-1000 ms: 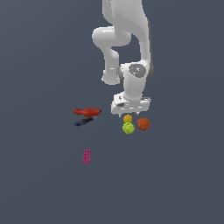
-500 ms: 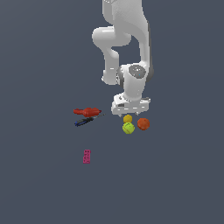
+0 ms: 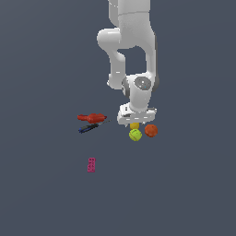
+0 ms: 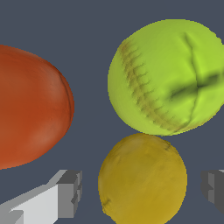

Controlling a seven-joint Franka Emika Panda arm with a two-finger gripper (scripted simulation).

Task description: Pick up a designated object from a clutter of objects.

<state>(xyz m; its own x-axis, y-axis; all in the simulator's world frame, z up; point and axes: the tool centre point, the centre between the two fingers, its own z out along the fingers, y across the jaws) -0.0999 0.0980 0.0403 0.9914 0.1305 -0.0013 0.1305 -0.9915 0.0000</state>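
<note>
The gripper (image 4: 140, 190) straddles the golden-yellow ball (image 4: 142, 179), jaws spread, gripping nothing; the lime-green ball (image 4: 168, 76) sits just beside it.

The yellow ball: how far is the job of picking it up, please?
Done: the gripper has been lowered over the yellow ball, one finger on each side. In hand: the jaws are open, with gaps to the ball, so nothing is gripped. Left: closing and lifting. The green ball is very close to it and the orange ball is beside, so closing needs care.
</note>
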